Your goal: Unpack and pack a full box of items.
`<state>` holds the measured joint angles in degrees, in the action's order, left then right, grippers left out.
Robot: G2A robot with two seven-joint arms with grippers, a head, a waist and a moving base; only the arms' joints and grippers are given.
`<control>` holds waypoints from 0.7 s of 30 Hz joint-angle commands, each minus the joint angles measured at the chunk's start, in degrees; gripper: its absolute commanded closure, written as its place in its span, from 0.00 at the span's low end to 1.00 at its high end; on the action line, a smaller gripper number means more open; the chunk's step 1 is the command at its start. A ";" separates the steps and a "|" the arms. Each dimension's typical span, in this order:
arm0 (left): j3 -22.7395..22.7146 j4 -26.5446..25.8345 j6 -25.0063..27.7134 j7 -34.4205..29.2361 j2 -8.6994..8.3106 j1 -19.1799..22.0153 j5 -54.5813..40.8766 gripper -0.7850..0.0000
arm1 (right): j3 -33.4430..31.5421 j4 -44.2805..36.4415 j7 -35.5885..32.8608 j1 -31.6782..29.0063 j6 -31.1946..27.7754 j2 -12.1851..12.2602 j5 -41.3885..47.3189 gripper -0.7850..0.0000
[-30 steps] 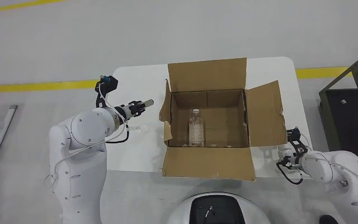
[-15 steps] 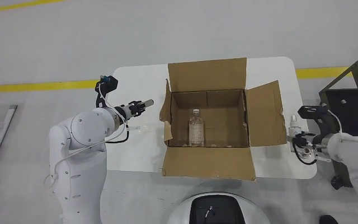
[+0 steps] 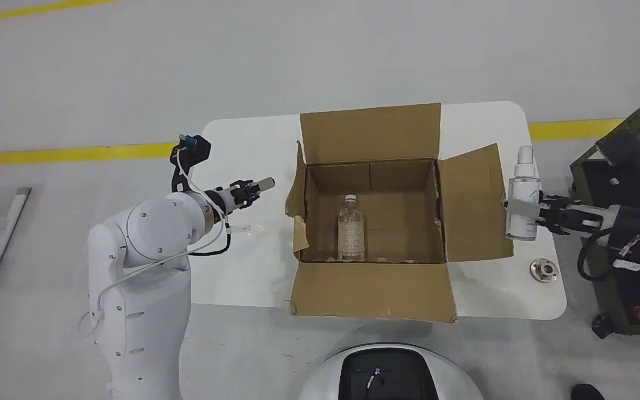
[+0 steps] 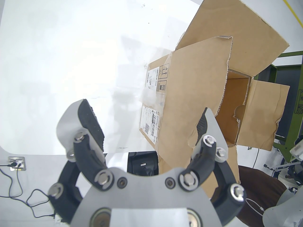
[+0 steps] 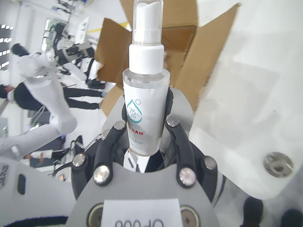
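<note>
At the outer edge of the right flap of the open brown cardboard box [image 3: 372, 133], the right pincer [image 5: 145, 112] is clamped around the lower body of a clear spray bottle with a white pump and label [image 5: 144, 55]. That grip leaves its top free, probably for lowering it beside the clear plastic bottle [image 3: 350, 230] lying on the box floor. Left of the box, above the white desk [image 3: 250, 140], the left pincer [image 4: 145, 116] hangs spread and empty, seemingly keeping clear.

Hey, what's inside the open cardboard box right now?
One clear bottle lies on the floor of the cardboard box, left of centre. No other item shows; the floor strip behind the near wall is hidden.
</note>
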<state>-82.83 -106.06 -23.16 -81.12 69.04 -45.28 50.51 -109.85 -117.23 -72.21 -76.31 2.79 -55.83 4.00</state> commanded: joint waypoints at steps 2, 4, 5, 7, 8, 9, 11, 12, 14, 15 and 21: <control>0.00 0.00 0.00 0.00 0.00 0.00 0.00 0.00 | 0.28 0.09 -0.10 0.04 -0.07 0.02 0.06 1.00; 0.00 0.00 0.00 0.00 0.00 0.00 0.00 0.00 | 0.28 0.09 -0.10 0.04 -0.07 0.02 0.06 1.00; 0.00 0.00 0.00 0.00 0.00 0.00 0.00 0.00 | 0.28 0.09 -0.10 0.04 -0.07 0.02 0.06 1.00; 0.00 0.00 0.00 0.00 0.00 0.00 0.00 0.00 | 0.28 0.09 -0.10 0.04 -0.07 0.02 0.06 1.00; 0.00 0.00 0.00 0.00 0.00 0.00 0.00 0.00 | 0.28 0.09 -0.10 0.04 -0.07 0.02 0.06 1.00; 0.00 0.00 0.00 0.00 0.00 0.00 0.00 0.00 | 0.28 0.09 -0.10 0.04 -0.07 0.02 0.06 1.00; 0.00 0.00 0.00 0.00 0.00 0.00 0.00 0.00 | 0.56 -0.09 0.46 -0.24 -0.26 0.02 -0.26 1.00; 0.00 0.00 0.00 0.00 0.00 0.00 0.00 0.00 | 1.21 -0.51 1.27 -0.62 -0.40 0.04 -0.95 1.00; 0.00 0.00 0.00 0.00 0.00 0.00 0.00 0.00 | 3.41 -1.62 2.96 -0.27 0.21 0.09 -2.34 1.00; 0.00 0.00 0.00 0.00 0.00 0.00 0.00 0.00 | 5.05 -1.99 3.89 0.28 1.35 0.10 -3.05 1.00; 0.00 0.00 0.00 0.00 0.00 0.00 0.00 0.00 | 23.28 -2.19 11.25 9.04 13.77 -0.43 -14.25 1.00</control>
<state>-82.83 -106.06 -23.16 -81.12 69.04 -45.28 50.51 -91.31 -120.39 -62.47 -69.52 13.72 -56.00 -9.40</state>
